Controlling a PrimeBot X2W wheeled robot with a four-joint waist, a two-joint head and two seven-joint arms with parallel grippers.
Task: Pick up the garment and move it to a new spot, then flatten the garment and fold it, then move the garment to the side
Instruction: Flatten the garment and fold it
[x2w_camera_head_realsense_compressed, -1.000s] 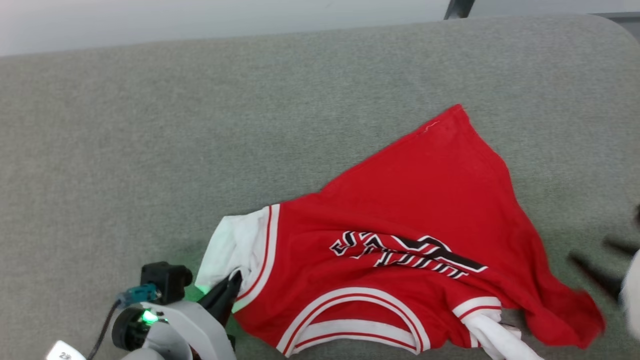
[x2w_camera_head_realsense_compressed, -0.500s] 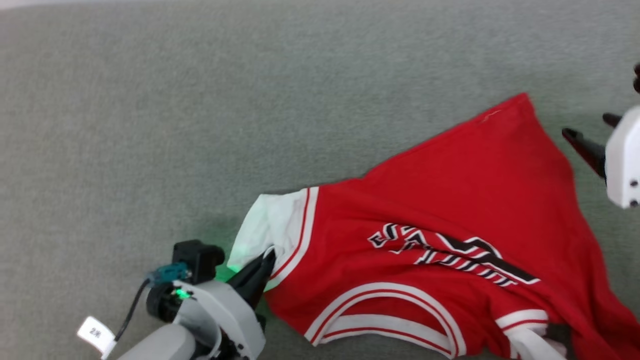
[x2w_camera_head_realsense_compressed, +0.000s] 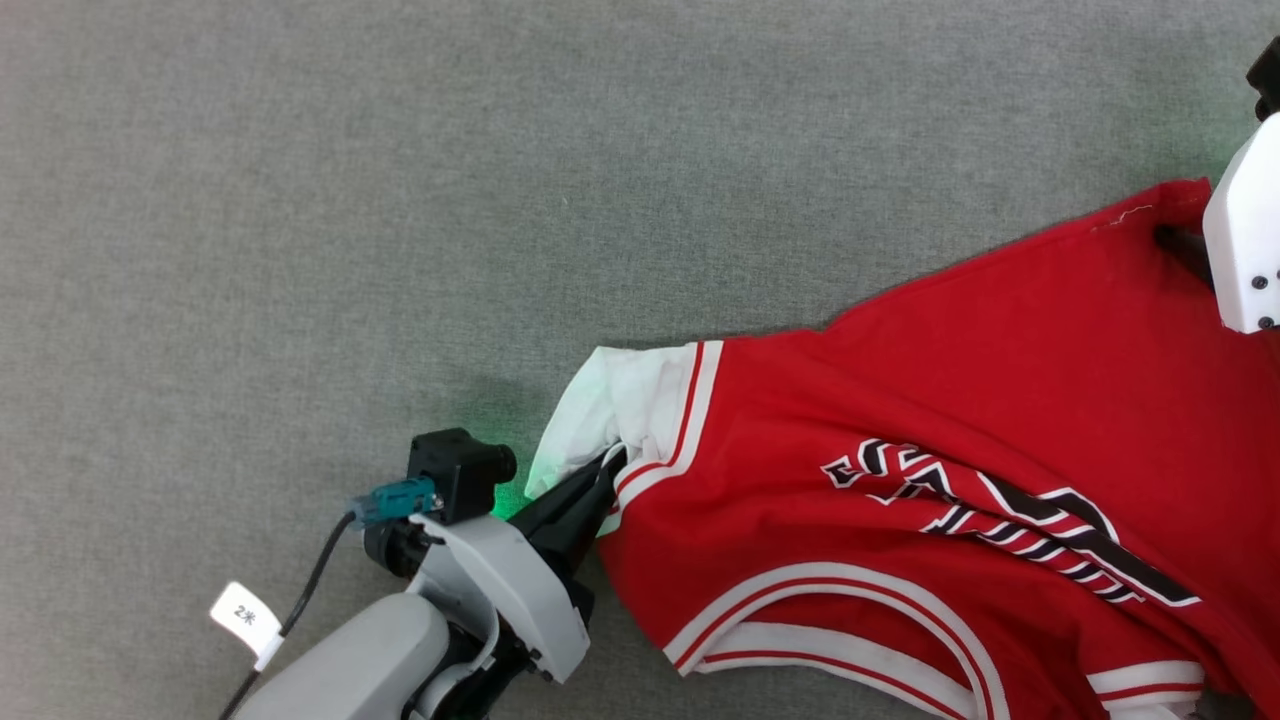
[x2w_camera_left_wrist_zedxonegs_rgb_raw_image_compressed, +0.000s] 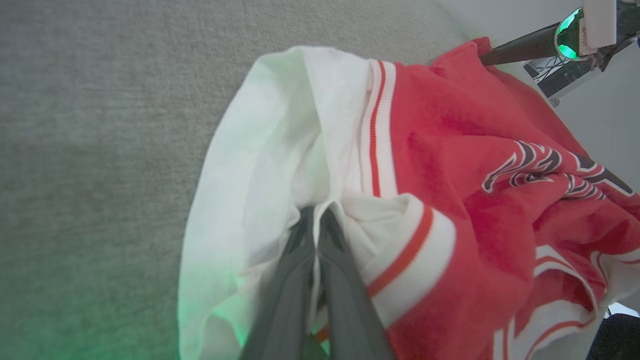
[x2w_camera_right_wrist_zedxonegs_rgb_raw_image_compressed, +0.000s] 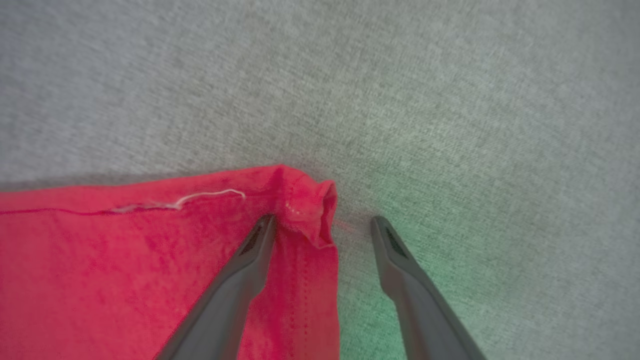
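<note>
Red garment (x2w_camera_head_realsense_compressed: 900, 400) lies diagonal; collar (x2w_camera_head_realsense_compressed: 830, 578) near robot, hem (x2w_camera_head_realsense_compressed: 1140, 212) seemingly far right.

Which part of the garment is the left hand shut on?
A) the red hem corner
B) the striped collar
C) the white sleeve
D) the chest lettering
C: in the left wrist view the left hand has its fingers pressed together on the white sleeve of the garment, while the right hand stands open at the red hem corner.
</note>
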